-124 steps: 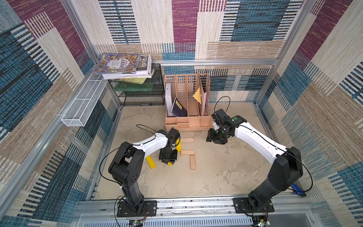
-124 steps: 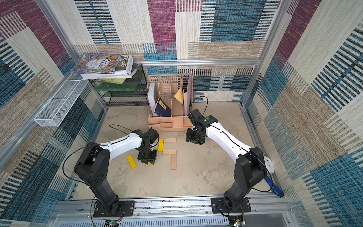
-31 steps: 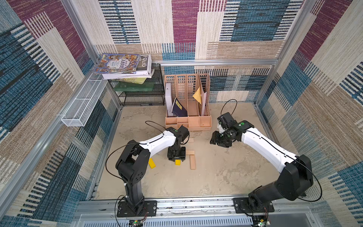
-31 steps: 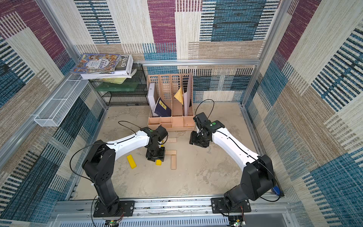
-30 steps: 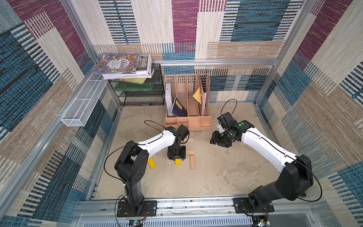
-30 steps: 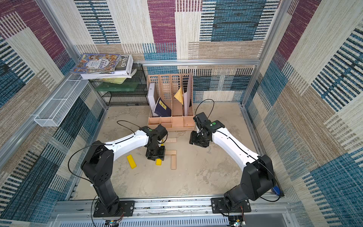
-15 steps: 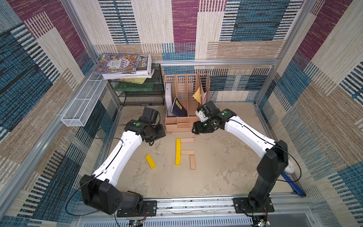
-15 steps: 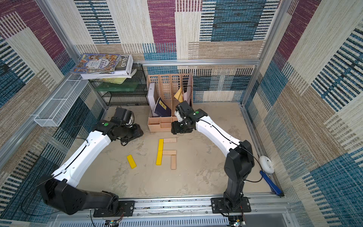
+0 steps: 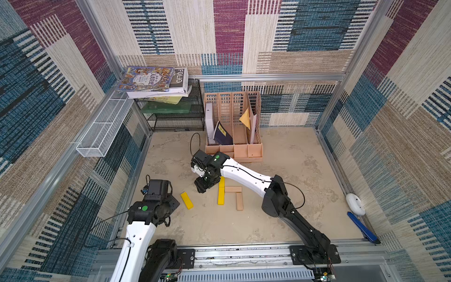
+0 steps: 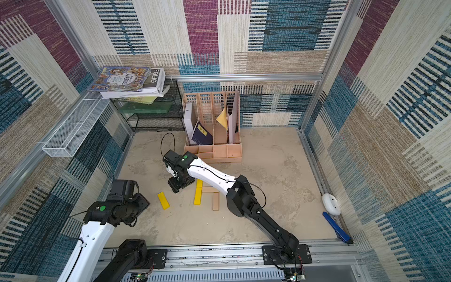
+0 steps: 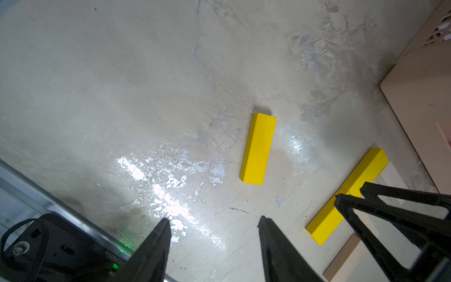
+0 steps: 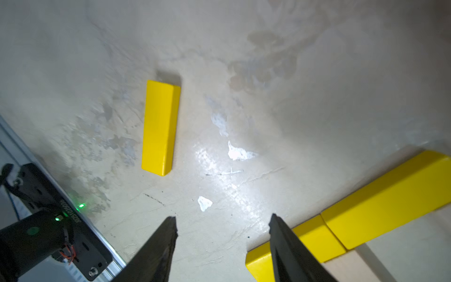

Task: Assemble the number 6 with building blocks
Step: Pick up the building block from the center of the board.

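Swung across since the earlier frame to hang right fingers (image 12: 288,251), parted and empty like the pulled-back left fingers (image 11: 156,249), short of the loose yellow block (image 12: 161,127): probably light, stiff, slick, so pinch across long edges, mid-length.

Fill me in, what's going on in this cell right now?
Planks are being laid flat on the table to build a 6. Two yellow planks lie end to end as one stroke, with two wood planks forming a corner beside it. The right gripper hovers open and empty next to that stroke, facing a loose yellow plank that lies apart. The left gripper is open and empty too, near the table's edge.
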